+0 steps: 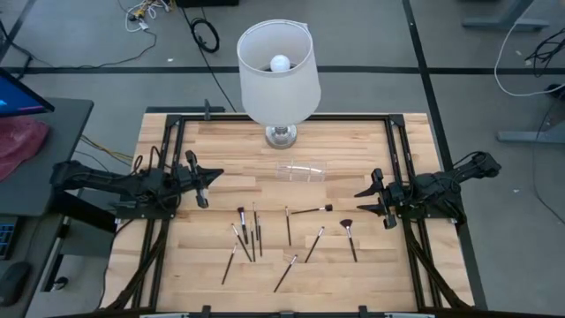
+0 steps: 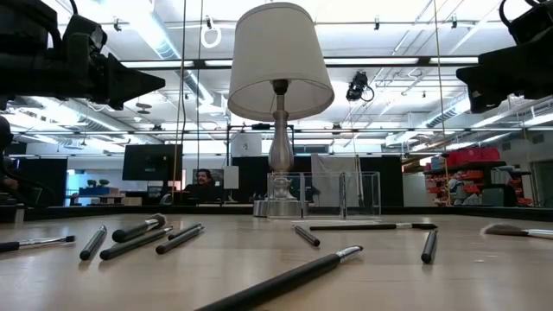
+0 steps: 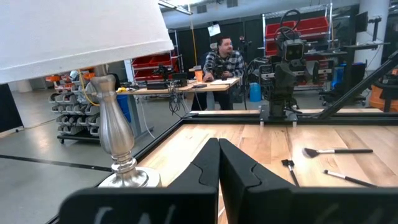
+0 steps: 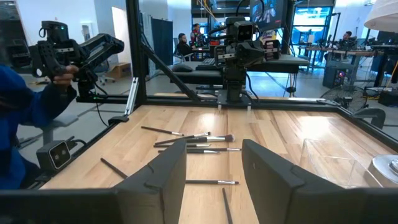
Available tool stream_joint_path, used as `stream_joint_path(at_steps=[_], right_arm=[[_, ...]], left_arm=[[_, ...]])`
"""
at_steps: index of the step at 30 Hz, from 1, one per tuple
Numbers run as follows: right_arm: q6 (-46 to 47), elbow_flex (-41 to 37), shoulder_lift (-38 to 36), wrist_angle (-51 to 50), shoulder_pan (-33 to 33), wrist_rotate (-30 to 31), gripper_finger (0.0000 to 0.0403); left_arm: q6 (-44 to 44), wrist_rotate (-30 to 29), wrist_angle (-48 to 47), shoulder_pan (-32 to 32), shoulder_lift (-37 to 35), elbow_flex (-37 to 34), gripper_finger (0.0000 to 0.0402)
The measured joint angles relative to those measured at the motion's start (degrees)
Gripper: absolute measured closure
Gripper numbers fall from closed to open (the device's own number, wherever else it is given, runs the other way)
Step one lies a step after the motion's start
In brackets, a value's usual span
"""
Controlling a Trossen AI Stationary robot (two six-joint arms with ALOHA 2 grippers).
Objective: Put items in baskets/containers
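Nothing boxed yet: makeup brushes [image 1: 265,238] scattered on near worktop [image 1: 221,199], clear box [image 1: 301,170] by lamp base, left pincer [image 1: 205,181] together, right pincer [image 1: 371,200] apart and empty, so I'd drop it squarely across one handle.

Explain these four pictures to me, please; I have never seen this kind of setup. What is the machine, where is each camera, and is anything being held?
These are two robot arms at a wooden table. One picture looks straight down, one looks level across the tabletop, and the other two come from cameras on each arm's wrist. The left end effector is shut and the right end effector is open; both hover at the table's sides, holding nothing. Thin makeup brushes lie scattered on the near half, including a fan-shaped brush. A small clear box sits near the middle, in front of a lamp. No brush appears to be in the box yet.
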Motion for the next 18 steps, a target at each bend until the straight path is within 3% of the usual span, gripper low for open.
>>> stream_joint_path(at_steps=[18], right_arm=[[0.0, 0.0, 0.0, 0.0, 0.0, 0.0, 0.0243]], left_arm=[[0.0, 0.0, 2.4, 0.0, 0.0, 0.0, 0.0399]])
